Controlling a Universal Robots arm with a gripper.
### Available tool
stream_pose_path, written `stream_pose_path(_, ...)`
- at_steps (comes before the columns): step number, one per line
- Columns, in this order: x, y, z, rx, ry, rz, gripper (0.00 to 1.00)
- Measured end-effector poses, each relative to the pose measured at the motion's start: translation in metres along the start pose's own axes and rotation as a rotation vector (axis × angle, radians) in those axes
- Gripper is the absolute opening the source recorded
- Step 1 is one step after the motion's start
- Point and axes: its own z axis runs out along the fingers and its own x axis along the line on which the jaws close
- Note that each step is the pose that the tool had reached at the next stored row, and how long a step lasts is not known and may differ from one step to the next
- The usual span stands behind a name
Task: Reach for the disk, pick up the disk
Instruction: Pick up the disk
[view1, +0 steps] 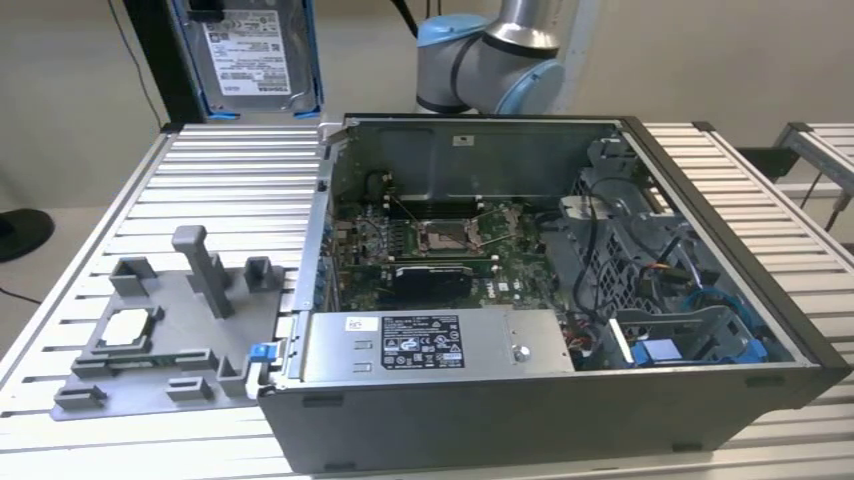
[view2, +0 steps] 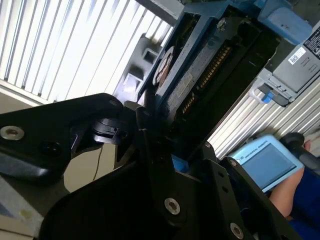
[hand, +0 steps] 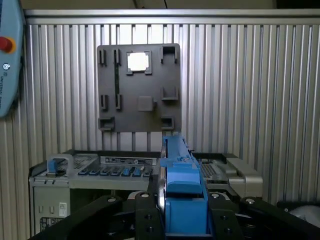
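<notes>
The disk (view1: 251, 55) is up in the air, standing on end at the exterior view's top left. Silver body, white label facing out, blue side rails.

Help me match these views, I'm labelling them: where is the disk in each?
Exterior view: disk upright at the top edge, toward the exterior view's left.
First wrist view: disk edge-on, blue rail toward the camera.
Second wrist view: disk tilted, close up, connector edge showing.
Shared landmark: grey box with white sticker.
</notes>
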Motion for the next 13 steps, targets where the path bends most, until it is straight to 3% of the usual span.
stream_pose_path(13,-0.0005,-0.048,0.0002,0.0001,-0.0001,0.0,0.0)
